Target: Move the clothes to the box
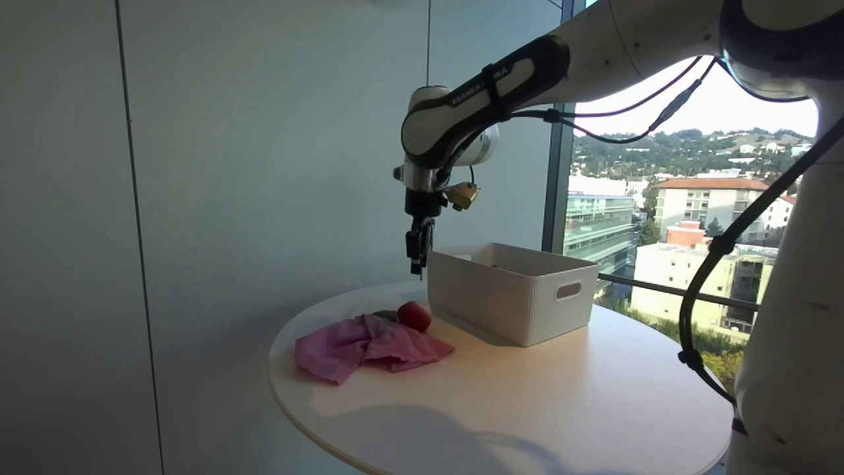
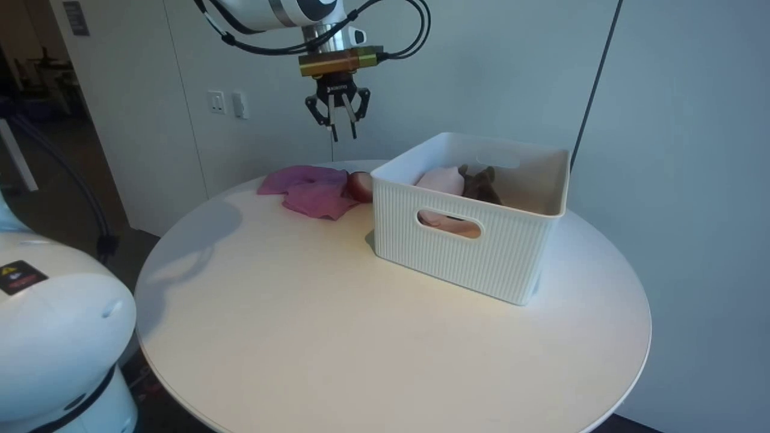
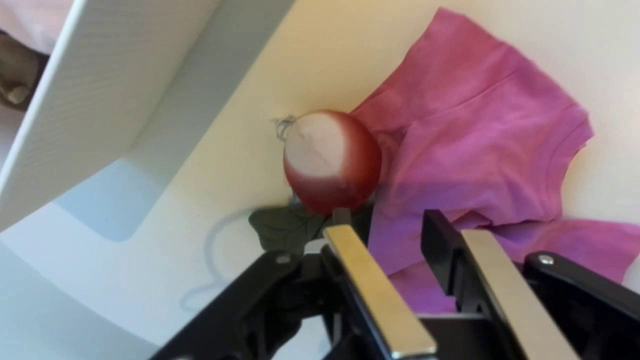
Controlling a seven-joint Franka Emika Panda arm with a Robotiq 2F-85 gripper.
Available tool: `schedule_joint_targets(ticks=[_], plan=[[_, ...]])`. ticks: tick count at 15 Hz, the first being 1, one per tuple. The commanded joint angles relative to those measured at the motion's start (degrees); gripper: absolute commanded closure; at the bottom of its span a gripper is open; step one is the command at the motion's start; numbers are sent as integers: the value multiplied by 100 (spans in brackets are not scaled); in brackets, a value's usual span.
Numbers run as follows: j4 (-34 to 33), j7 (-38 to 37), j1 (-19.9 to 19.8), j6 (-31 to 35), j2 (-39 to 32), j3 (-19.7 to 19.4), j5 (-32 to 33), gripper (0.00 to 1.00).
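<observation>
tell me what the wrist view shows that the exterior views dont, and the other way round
Only the wrist view: a thin wire-like curl at the edge of the red ball.
Only the exterior views: the Franka arm and, each in an exterior view, buildings outside and a wall switch.
Both: the pink garment, the red ball, the white storage box, the table and the gripper, fingers apart.

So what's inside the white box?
In an exterior view, a pale pink item and a dark brown one show inside the white box. The box itself hides most of what lies lower.
</observation>
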State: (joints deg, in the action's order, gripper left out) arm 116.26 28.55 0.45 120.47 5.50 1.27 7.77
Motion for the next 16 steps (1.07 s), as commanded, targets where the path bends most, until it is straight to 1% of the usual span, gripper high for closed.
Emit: schedule_joint_targets(ticks=[1,2,4,5,8,12,16], plan=[[-156,180,29,-360,-271,-93,-99,25],[-170,176,20,-372,-349,-99,-93,16],[-183,141,-1,-234,-511,-109,2,3],[-176,168,-5,-145,-576,-112,2,0],[-239,220,-40,170,-845,-129,116,0],[-307,334,-134,853,-1288,-175,135,0],[-456,347,-263,1190,-1759,-167,114,0]])
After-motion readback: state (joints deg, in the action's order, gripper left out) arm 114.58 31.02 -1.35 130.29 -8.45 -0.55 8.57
